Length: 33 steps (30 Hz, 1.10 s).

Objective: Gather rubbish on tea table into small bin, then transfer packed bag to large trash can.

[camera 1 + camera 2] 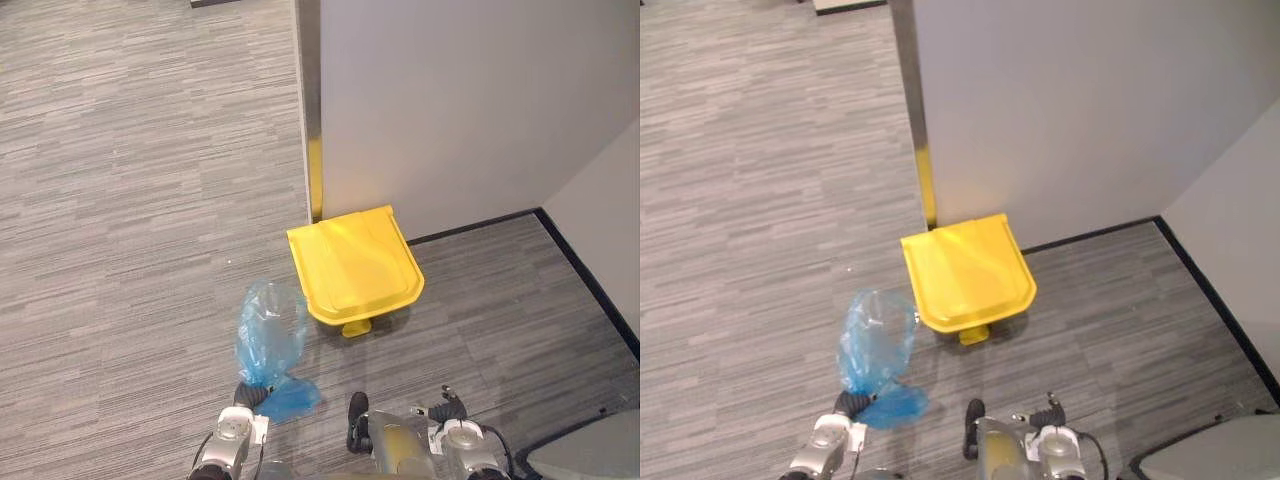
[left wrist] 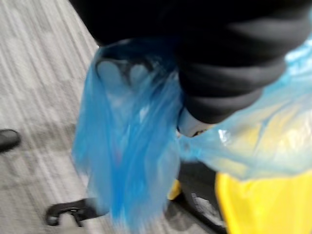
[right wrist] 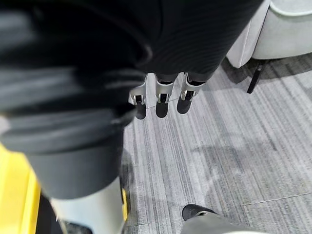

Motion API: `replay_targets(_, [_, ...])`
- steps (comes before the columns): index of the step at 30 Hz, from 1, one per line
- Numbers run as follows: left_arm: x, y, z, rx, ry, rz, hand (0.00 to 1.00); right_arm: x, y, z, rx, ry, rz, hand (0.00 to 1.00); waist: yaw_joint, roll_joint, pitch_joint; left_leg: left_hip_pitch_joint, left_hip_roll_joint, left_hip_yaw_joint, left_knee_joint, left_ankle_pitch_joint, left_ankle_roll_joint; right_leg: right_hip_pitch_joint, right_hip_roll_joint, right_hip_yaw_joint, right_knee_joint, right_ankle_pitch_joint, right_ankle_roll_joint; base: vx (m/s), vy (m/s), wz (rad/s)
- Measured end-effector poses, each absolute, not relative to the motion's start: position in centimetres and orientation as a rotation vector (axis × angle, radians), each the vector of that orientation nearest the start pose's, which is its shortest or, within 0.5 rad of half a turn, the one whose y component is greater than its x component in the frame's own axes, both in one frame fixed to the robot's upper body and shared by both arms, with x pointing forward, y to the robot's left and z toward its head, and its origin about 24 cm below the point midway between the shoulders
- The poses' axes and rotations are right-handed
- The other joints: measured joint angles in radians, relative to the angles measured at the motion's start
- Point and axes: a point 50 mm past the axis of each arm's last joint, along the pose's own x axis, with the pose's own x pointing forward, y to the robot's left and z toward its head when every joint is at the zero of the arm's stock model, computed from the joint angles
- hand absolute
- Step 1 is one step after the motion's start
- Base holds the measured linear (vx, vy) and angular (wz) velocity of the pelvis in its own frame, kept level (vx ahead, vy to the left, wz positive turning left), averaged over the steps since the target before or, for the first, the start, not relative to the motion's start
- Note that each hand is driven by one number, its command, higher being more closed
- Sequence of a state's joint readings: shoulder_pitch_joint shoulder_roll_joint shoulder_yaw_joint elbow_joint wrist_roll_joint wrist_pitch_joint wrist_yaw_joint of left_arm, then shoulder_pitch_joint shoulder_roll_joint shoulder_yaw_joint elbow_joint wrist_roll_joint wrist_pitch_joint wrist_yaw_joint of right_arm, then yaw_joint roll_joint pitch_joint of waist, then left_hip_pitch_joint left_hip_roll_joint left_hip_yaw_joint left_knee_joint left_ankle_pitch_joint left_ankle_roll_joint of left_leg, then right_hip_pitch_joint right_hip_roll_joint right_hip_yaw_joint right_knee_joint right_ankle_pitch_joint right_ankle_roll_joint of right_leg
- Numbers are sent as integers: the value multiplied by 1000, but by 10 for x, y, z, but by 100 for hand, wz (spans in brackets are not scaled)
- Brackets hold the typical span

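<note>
Left hand (image 1: 250,396) gripping blue bag (image 1: 270,335), grey carpet (image 1: 120,200), yellow bin (image 1: 352,265), white wall (image 1: 450,100)

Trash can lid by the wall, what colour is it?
The trash can lid is plain bright yellow; the left eye view shows it best.

The bin (image 1: 352,265) is shut on top, so nothing can pass into it from above. A wall (image 1: 450,100) rises just behind it. A second wall (image 1: 600,210) closes the far right, with bare carpet (image 1: 130,200) between it and the bin, and open carpet left and front. The bag (image 1: 270,330), pinched in the left hand (image 1: 247,397), crowds the bin's left front corner. A pale seat (image 1: 590,455) blocks the near right.
</note>
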<state>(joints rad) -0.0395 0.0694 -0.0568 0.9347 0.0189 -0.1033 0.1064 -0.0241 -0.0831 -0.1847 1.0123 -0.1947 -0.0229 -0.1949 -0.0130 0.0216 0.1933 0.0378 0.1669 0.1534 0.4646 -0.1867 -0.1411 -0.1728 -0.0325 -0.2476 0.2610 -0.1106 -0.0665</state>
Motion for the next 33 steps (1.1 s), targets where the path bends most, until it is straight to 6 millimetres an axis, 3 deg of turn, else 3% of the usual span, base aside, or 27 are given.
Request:
replay_targets(1, [172, 167, -129, 146, 789, 56, 100, 144, -212, -142, -256, 952, -282, 0, 4, 0, 0, -28, 14, 6, 72, -12, -7, 23, 2, -1, -20, -3, -5, 198, 10, 7])
replay_targets(2, [170, 162, -130, 131, 790, 52, 100, 138, -213, -143, -255, 963, -286, 0, 14, 6, -5, -76, 41, 37, 164, -56, 9, 70, 10, -2, -51, -10, -16, 158, 55, -11])
replay_targets(3, [166, 159, -132, 121, 797, 50, 100, 139, -212, -142, -253, 955, -287, 0, 20, 8, -6, -112, 51, 65, 165, -77, 33, 95, 10, -4, -67, -5, -8, 164, 67, -15])
replay_targets(5, [164, 159, -133, 119, 805, 50, 100, 142, -211, -142, -237, 948, -295, 0, 23, 6, -9, -170, 42, 88, 57, -79, 43, 107, -4, 4, -74, -2, 10, 139, 115, -13])
replay_targets(7, [164, 158, -133, 118, 805, 48, 100, 142, -214, -141, -229, 946, -309, 0, 23, 13, -11, -195, 11, 78, -160, 13, 47, 103, -12, 21, -67, -3, 44, 151, 173, -21])
replay_targets(8, [163, 159, -134, 122, 812, 48, 100, 139, -212, -143, -223, 963, -308, 0, 28, 13, -14, -184, -6, 74, -227, 113, 51, 102, -8, 58, -66, -7, 71, 212, 197, -23])
replay_targets(10, [162, 168, -133, 147, 814, 54, 100, 131, -208, -146, -210, 983, -304, 0, 26, -2, -28, -153, -47, 90, -296, 125, 64, 106, -39, 78, -103, 4, 99, 148, 159, -14])
replay_targets(13, [162, 175, -134, 180, 819, 54, 100, 130, -207, -147, -209, 988, -304, 0, 23, -4, -30, -112, -83, 111, -364, 138, 83, 126, -61, 95, -142, 18, 121, 105, 134, -13])
replay_targets(18, [159, 188, -134, 227, 832, 59, 100, 130, -205, -148, -210, 998, -292, 0, 21, -2, -44, -70, -102, 127, -420, 143, 87, 147, -63, 109, -179, 22, 128, 62, 44, -11])
replay_targets(23, [156, 186, -136, 224, 845, 55, 100, 136, -204, -147, -212, 986, -286, 0, 22, -7, -46, -59, -100, 145, -440, 143, 87, 149, -54, 132, -198, 33, 123, 63, 1, -17])
replay_targets(26, [152, 187, -137, 222, 854, 56, 100, 142, -203, -145, -218, 978, -276, 0, 23, -12, -48, -54, -99, 166, -439, 132, 97, 120, -54, 167, -161, 30, 127, 31, 29, -30])
replay_targets(30, [155, 182, -137, 225, 845, 32, 100, 146, -206, -144, -228, 968, -276, 0, 13, -25, -38, -48, -97, 166, -347, 44, 123, 19, -81, 195, 116, -33, 163, -15, 54, -19])
replay_targets(32, [157, 182, -136, 225, 843, 38, 100, 147, -205, -144, -228, 967, -271, 0, 11, -15, -12, -23, -90, 156, -327, 15, 130, -56, -83, 186, 237, -65, 160, -48, 45, -7])
replay_targets(33, [159, 182, -135, 225, 837, 37, 100, 149, -205, -143, -227, 960, -269, 0, 12, -27, -4, -19, -88, 151, -308, -6, 139, -85, -79, 176, 223, -68, 157, -27, 47, -13])
